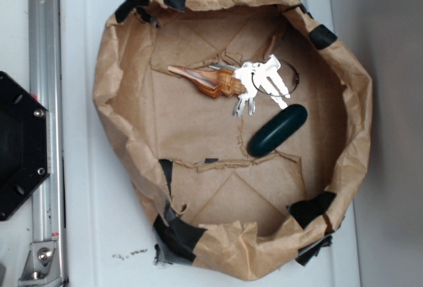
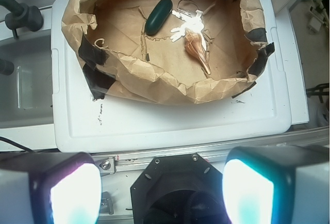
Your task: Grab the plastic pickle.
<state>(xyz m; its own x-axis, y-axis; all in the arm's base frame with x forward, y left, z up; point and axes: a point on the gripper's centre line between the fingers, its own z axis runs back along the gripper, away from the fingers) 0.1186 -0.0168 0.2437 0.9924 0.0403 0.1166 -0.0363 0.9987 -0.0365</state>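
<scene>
The gripper (image 2: 162,182) has two blocky dark fingers (image 2: 62,188) with pale glowing pads; the black base (image 1: 20,145) carries silver screws.

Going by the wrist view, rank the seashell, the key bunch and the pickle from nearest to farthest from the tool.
1. Seashell: right of centre in the paper basket, its pointed end toward the tool.
2. Key bunch: just beyond the shell, touching it.
3. Plastic pickle: farthest back, to the left.
</scene>
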